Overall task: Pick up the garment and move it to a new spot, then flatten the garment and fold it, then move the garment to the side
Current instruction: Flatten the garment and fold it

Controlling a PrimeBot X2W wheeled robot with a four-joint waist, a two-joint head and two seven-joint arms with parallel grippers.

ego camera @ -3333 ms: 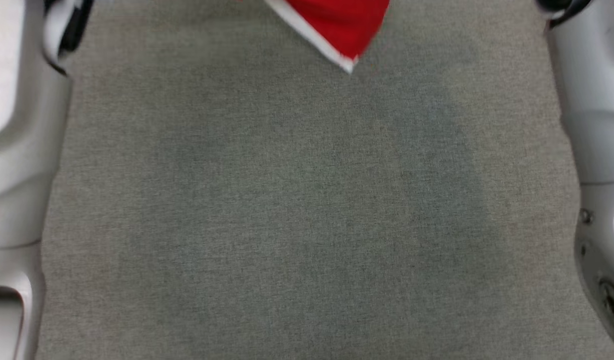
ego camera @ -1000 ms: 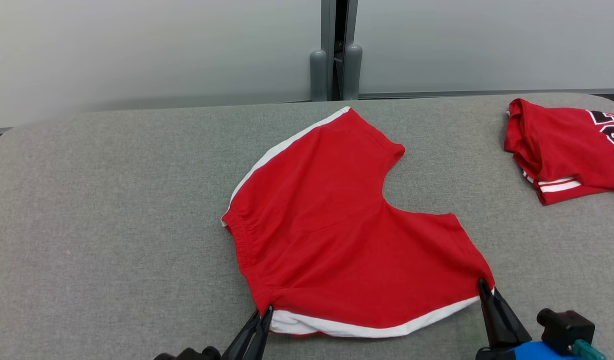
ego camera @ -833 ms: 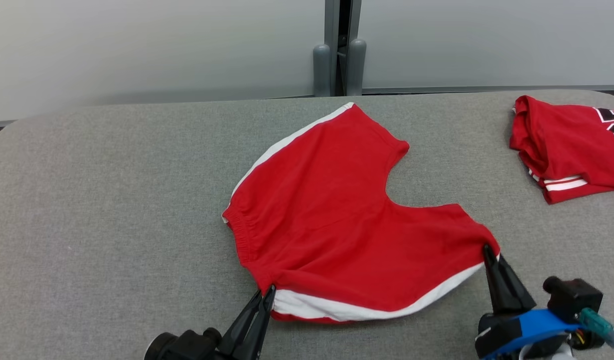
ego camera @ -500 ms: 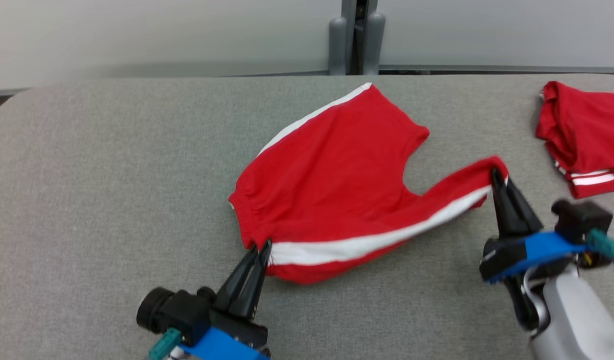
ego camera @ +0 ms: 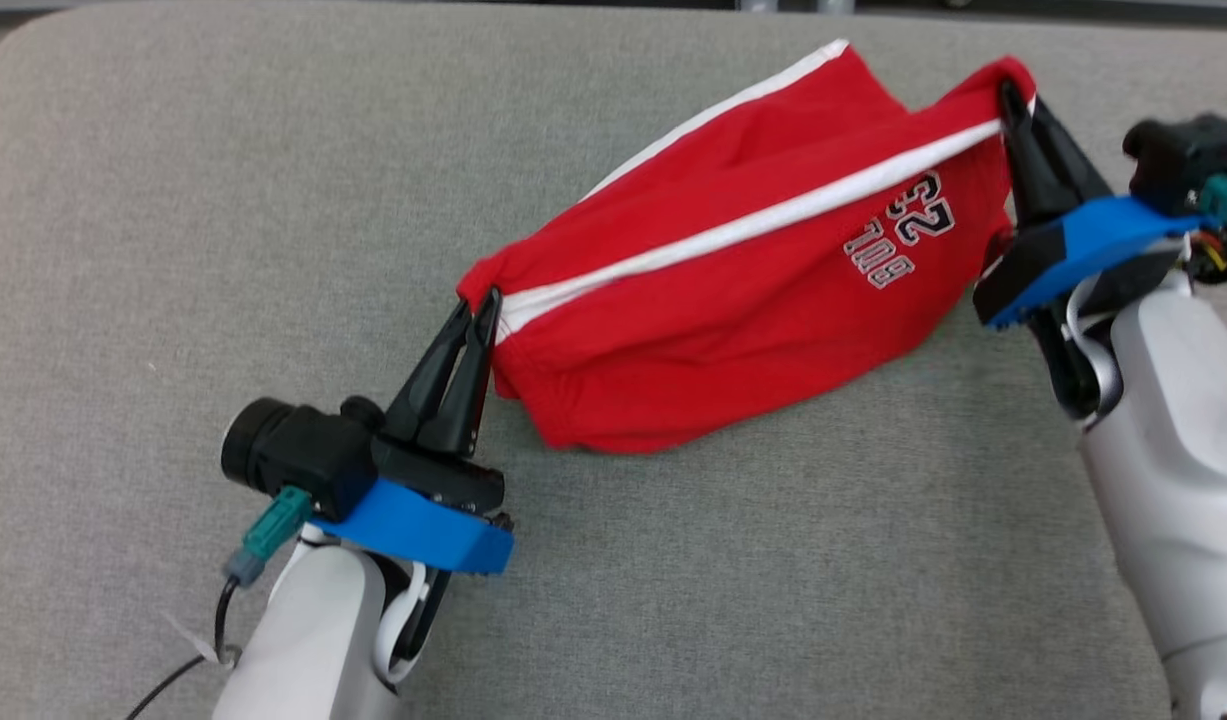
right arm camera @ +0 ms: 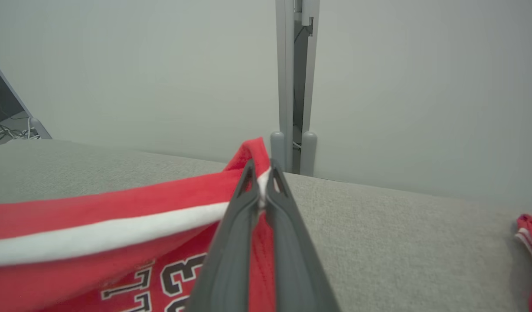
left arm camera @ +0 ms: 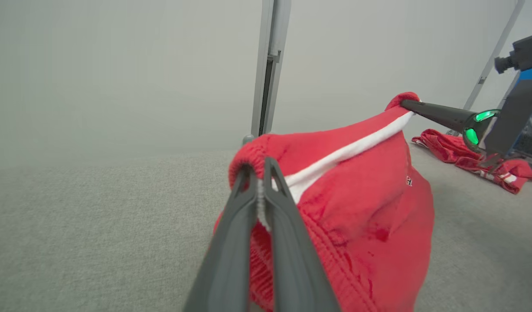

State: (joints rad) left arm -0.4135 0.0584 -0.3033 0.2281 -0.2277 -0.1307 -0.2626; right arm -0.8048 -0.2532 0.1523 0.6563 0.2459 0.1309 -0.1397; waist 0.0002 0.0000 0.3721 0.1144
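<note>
— What's changed in the last second?

— We've lowered the shorts [ego camera: 733, 290] toward the worktop [ego camera: 173, 200]. A second ago they were higher up, and we were pinching the two near corners. Now that near edge is lower in the air, stretched between our hands, with the cloth sagging below it.

— Are both hands holding?

— Yes. Our left hand [ego camera: 485, 300] is clamped on the waistband end and our right hand [ego camera: 1003, 92] on the leg hem, each right at the white stripe [ego camera: 753, 225]. We see no gap between the fingers of either.

— Are the shorts clear of the worktop?

— Not quite, we think. The hanging belly looks to brush it, and the far leg seems to lie on it toward the back edge.

— Where does that put us?

— We judge the shorts are being laid down on the worktop. The move to the side is not yet done. Our head camera has tipped down too, so not all of the shift is the cloth.

— Is there anything to read?

— The lifted face carries a print [ego camera: 898, 240]. It's the number 23, upside down from the head and not upright from the right wrist either. We read the word by it only in part, "LL" among its letters.

— Anything else?

— Another red garment [left arm camera: 465, 158] lies on the worktop beyond our right hand, well apart.
</note>
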